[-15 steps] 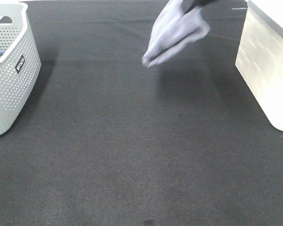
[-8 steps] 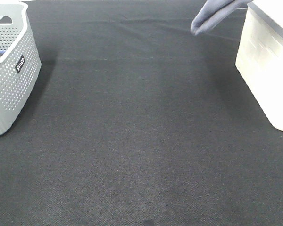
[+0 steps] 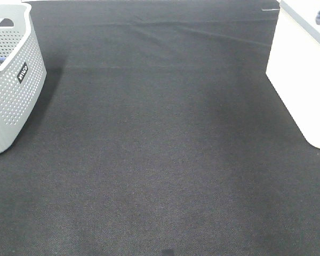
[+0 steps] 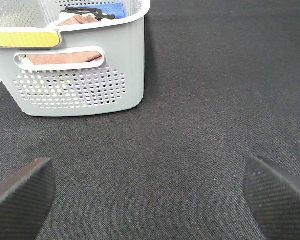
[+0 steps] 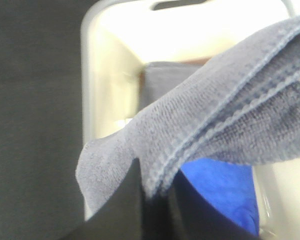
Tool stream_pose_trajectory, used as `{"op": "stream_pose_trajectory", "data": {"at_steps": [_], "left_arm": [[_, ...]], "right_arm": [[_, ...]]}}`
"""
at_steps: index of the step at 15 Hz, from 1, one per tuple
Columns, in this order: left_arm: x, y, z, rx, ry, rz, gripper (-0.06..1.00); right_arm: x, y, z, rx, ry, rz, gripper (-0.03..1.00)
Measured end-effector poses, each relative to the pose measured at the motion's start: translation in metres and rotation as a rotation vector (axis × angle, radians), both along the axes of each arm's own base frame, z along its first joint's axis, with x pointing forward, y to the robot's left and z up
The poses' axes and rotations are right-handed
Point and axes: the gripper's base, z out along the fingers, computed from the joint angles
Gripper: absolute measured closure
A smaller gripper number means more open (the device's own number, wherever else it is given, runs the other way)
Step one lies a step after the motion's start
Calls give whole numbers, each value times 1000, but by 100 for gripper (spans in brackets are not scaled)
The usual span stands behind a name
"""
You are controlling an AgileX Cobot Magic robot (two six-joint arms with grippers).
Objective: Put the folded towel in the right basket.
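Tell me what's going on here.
The right gripper holds the pale lavender-grey folded terry towel pinched, hanging over the open top of the large plain white bin. It is not yet released. A blue cloth already lies inside that bin. The left gripper sits open and empty above the dark mat, near the grey perforated basket.
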Motion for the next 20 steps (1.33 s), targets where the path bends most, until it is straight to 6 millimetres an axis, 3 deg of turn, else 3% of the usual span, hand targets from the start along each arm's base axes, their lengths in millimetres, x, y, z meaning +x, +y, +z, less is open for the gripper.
{"op": "stream_pose_trajectory", "data": {"at_steps": [6, 7, 9, 11, 12, 15, 17, 20], "left_arm": [[0, 0, 0, 0, 0, 0, -2], [0, 0, 0, 0, 0, 0, -2], [0, 0, 0, 0, 0, 0, -2], [0, 0, 0, 0, 0, 0, -2], [0, 0, 0, 0, 0, 0, -2], [0, 0, 0, 0, 0, 0, -2], [0, 0, 0, 0, 0, 0, -2], [0, 0, 0, 0, 0, 0, -2]], "right_arm": [[46, -20, -84, 68, 183, -21, 91], [51, -21, -97, 76, 212, -25, 87], [59, -24, -118, 91, 257, -55, 64], [60, -26, -122, 90, 266, -70, 32], [60, -25, -122, 98, 264, -70, 27], [63, -9, -118, 137, 249, -34, 22], [62, 19, -104, 119, 224, 24, 22], [49, 76, -67, 24, 157, 144, 22]]}}
